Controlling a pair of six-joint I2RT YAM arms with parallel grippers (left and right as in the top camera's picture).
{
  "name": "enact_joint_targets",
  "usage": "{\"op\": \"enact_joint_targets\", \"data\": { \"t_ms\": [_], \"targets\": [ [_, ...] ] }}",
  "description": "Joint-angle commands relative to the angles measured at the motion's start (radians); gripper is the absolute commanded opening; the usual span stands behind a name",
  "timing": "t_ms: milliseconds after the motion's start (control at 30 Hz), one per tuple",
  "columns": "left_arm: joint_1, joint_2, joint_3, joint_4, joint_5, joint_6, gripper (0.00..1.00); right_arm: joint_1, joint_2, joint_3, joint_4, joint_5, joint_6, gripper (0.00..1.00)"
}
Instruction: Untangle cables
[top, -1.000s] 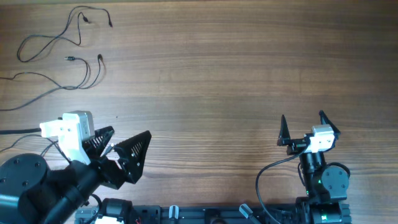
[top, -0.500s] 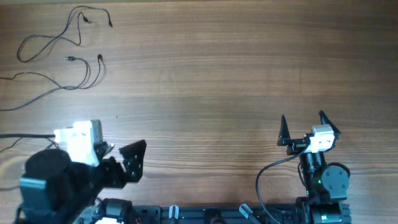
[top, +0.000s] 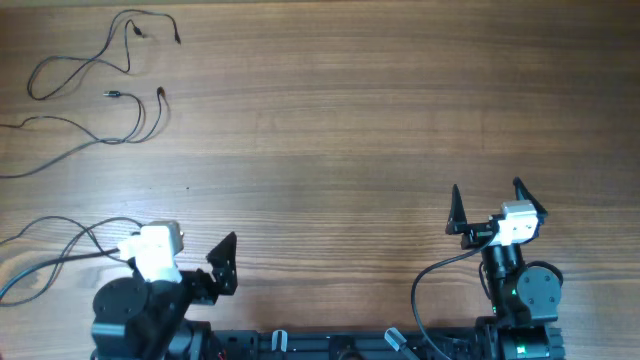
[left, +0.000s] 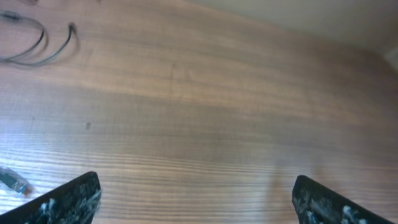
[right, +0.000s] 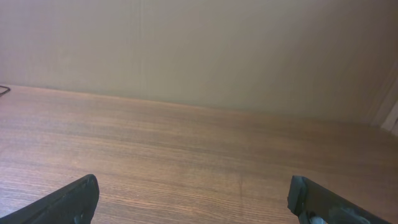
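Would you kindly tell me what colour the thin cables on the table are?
Black; the cables show best in the overhead view.

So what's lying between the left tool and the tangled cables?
Nothing: in the overhead view only bare wooden table separates the open left tool, near the front edge, from the cables at the far left corner.

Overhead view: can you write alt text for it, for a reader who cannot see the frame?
Thin dark cables lie loosely looped in the far left corner of a wooden table, with nothing touching them. The left pincer and right pincer sit at the near edge, the left one beside another looped cable, both open and holding nothing.
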Motion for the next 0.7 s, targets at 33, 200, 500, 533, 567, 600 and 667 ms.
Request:
{"op": "enact_joint_targets", "data": {
  "t_ms": [33, 200, 500, 533, 567, 600, 667],
  "targets": [
    [0.007, -0.063, -0.135, 0.128, 0.06, 0.102, 1.0, -0.005, -0.013, -0.002, 0.002, -0.002, -0.012, 1.0],
    [0.007, -0.157, -0.246, 0.218, 0.06, 0.102, 1.0, -0.005, -0.013, -0.002, 0.002, -0.002, -0.012, 1.0],
    [0.01, -0.204, -0.375, 0.424, 0.06, 0.102, 1.0, -0.005, -0.013, -0.002, 0.003, -0.002, -0.011, 1.0],
    [0.014, -0.204, -0.381, 0.436, 0.06, 0.102, 1.0, -0.005, -0.013, -0.002, 0.002, -0.002, -0.011, 1.0],
    [0.026, -0.204, -0.402, 0.476, 0.06, 0.102, 1.0, -0.005, -0.013, -0.002, 0.002, -0.002, -0.012, 1.0],
    [0.031, -0.204, -0.412, 0.495, 0.059, 0.103, 1.0, -0.005, -0.013, -0.002, 0.002, -0.002, -0.012, 1.0],
    [0.036, -0.204, -0.433, 0.525, 0.058, 0.103, 1.0, -0.005, -0.013, -0.002, 0.003, -0.002, -0.012, 1.0]
  ]
}}
